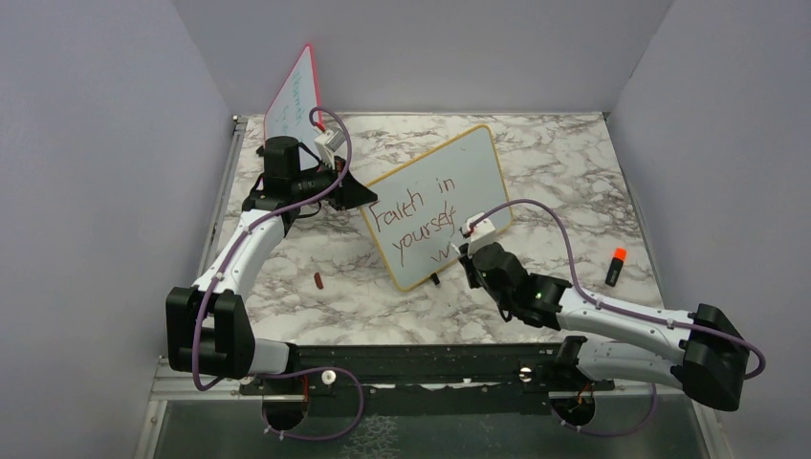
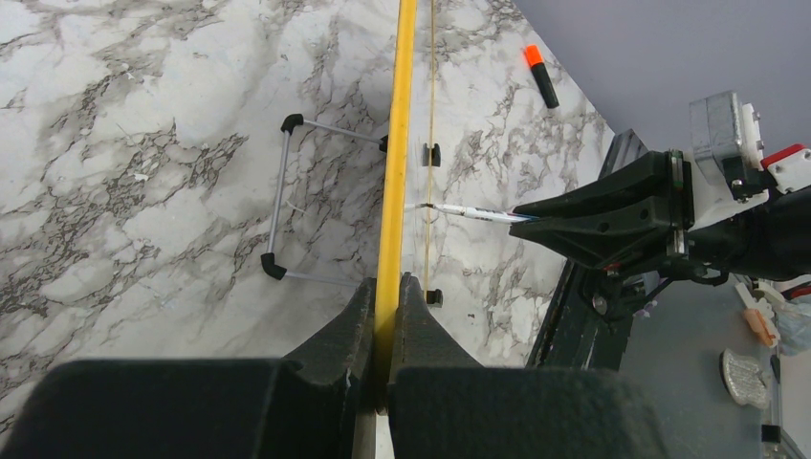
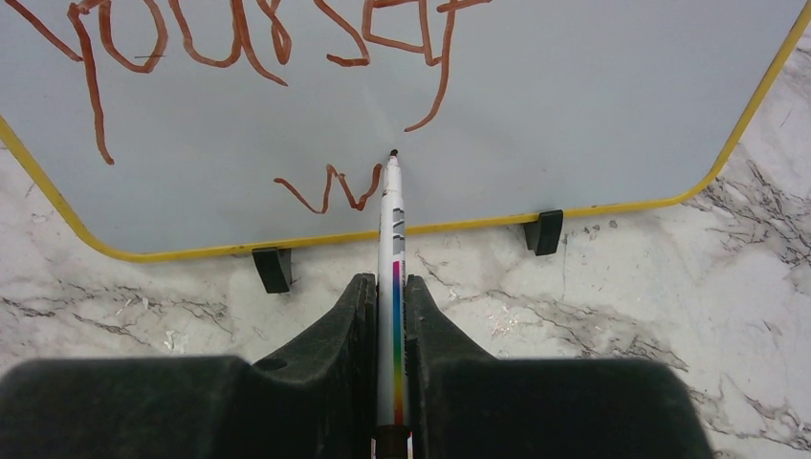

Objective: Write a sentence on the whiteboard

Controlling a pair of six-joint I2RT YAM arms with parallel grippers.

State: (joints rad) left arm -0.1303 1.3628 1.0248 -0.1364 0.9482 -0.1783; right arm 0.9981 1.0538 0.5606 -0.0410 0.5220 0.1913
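Note:
The yellow-framed whiteboard (image 1: 469, 172) stands tilted on small black feet mid-table. My left gripper (image 1: 359, 191) is shut on the board's left edge (image 2: 397, 143), pinching the yellow frame between its fingers (image 2: 386, 292). The sentence (image 1: 411, 222) reads "Faith in yourself" in dark red, with a fresh "w" (image 3: 330, 186) under "yourself" (image 3: 239, 38). My right gripper (image 3: 391, 287) is shut on a white marker (image 3: 391, 239) with a rainbow stripe. Its tip (image 3: 393, 153) is at the board surface just right of the "w". The left wrist view shows the right gripper (image 2: 536, 215) side on.
A red-framed board (image 1: 295, 96) leans at the back left wall. An orange-capped marker (image 1: 614, 266) lies on the marble at the right. A small dark red cap (image 1: 318, 280) lies near the left arm. A wire stand (image 2: 277, 201) props the whiteboard from behind.

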